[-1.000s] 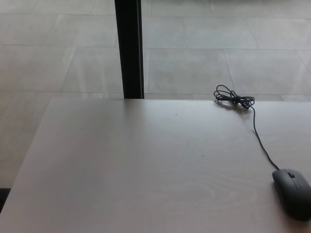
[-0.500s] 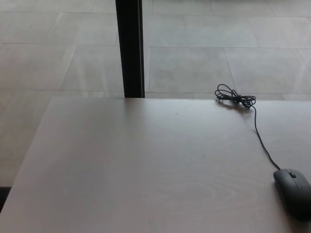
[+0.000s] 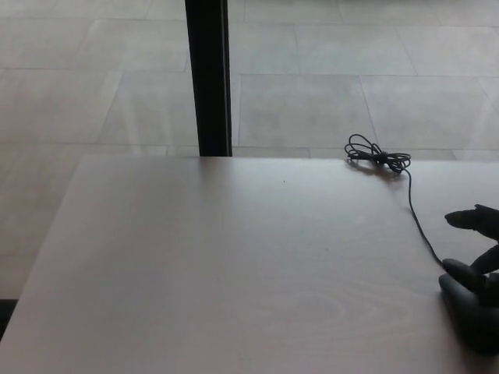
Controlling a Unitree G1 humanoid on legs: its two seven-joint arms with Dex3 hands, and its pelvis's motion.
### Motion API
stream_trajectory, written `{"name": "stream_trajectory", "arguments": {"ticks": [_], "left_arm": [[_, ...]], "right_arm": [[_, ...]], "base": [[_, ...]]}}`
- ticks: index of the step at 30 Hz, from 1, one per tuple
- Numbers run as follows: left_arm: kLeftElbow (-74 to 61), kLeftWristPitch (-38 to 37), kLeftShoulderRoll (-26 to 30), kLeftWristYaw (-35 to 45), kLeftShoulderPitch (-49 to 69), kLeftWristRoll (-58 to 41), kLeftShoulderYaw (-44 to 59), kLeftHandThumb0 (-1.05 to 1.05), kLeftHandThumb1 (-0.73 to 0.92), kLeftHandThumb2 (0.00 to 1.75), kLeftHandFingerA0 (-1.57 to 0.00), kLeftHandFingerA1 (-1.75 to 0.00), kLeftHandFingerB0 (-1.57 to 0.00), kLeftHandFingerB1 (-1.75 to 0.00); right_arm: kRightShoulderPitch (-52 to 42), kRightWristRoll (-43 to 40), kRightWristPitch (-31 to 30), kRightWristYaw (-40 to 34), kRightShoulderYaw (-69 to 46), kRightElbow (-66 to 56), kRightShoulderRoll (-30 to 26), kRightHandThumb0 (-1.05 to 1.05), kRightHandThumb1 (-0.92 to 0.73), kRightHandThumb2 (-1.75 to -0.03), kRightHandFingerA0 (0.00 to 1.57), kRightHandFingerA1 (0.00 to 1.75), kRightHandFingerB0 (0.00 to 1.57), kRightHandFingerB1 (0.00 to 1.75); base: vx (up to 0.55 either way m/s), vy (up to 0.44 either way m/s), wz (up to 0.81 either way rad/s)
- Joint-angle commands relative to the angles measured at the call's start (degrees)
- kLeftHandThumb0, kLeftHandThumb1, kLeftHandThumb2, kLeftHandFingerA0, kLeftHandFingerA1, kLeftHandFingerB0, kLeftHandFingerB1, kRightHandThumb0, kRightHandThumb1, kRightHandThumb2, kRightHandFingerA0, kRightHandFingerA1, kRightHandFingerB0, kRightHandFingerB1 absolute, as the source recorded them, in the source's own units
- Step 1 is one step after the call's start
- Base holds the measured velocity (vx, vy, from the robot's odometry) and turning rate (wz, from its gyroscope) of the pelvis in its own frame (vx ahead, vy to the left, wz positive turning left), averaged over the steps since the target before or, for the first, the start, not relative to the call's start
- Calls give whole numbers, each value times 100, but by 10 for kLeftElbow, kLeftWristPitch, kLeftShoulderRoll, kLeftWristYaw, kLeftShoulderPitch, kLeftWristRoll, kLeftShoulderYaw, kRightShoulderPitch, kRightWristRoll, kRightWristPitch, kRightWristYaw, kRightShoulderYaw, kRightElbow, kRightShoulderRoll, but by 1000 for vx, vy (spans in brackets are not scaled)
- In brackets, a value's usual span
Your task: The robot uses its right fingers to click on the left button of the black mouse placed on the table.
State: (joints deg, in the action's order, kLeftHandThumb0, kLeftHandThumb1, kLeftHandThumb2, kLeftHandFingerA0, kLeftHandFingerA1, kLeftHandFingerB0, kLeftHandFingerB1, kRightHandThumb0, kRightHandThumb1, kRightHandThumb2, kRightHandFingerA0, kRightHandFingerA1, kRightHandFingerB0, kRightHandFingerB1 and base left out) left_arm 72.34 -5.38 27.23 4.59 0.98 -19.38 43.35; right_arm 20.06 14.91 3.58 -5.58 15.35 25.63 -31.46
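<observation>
The black mouse (image 3: pixel 468 315) lies at the right edge of the pale table (image 3: pixel 234 265), partly cut off by the picture border. Its thin cable (image 3: pixel 417 222) runs back to a bundled coil (image 3: pixel 376 156) near the table's far edge. My right hand (image 3: pixel 477 253) reaches in from the right edge, fingers apart. One finger (image 3: pixel 468 219) points left above the table; a lower finger (image 3: pixel 461 272) rests on or just over the front of the mouse. I cannot tell whether it touches. My left hand does not show.
A black post (image 3: pixel 209 78) stands upright behind the table's far edge. Grey tiled floor (image 3: pixel 327 86) lies beyond and to the left of the table. A dark object (image 3: pixel 5 315) peeks in at the lower left.
My right hand has come in from the right edge and now hangs over the front of the mouse. The mouse and cable have kept their places.
</observation>
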Motion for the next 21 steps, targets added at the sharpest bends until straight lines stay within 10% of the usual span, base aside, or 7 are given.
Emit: {"name": "stream_trajectory", "arguments": {"ticks": [1,9,10,14,17,18,21], "left_arm": [[3,-5,20,5,0,-13,-2,-84,92,71,-68,-55,-54,-48],[3,-5,19,4,0,-15,0,-84,92,70,-70,-55,-53,-48],[2,-6,19,3,-1,-14,-1,-89,76,88,-67,-61,-51,-54],[2,-6,22,10,-1,-18,2,-83,92,71,-67,-59,-52,-50],[2,-5,22,9,-3,-18,2,-89,77,87,-67,-62,-51,-54],[2,-4,22,3,-4,-15,-1,-89,76,87,-67,-61,-53,-54],[0,-10,20,3,-4,-13,-2,-84,92,70,-71,-60,-58,-51]], "right_arm": [[-3,152,68,-39,64,25,-64,-63,-81,-64,46,45,41,37],[2,215,74,-56,110,11,-92,-71,-69,-103,36,58,31,49],[2,218,76,-61,112,11,-93,-65,-79,-64,43,49,41,36],[3,236,81,-74,120,-1,-99,-72,-70,-107,38,60,30,49],[0,244,80,-81,122,-8,-99,-67,-81,-65,43,51,40,36],[-2,244,77,-74,122,-13,-99,-72,-71,-107,39,60,30,49],[-6,251,90,-91,127,-1,-93,-66,-66,-107,37,61,30,50]], "base": [[0,0,0],[0,0,0],[0,0,0],[0,0,0],[0,0,0],[0,0,0],[0,0,0]]}}
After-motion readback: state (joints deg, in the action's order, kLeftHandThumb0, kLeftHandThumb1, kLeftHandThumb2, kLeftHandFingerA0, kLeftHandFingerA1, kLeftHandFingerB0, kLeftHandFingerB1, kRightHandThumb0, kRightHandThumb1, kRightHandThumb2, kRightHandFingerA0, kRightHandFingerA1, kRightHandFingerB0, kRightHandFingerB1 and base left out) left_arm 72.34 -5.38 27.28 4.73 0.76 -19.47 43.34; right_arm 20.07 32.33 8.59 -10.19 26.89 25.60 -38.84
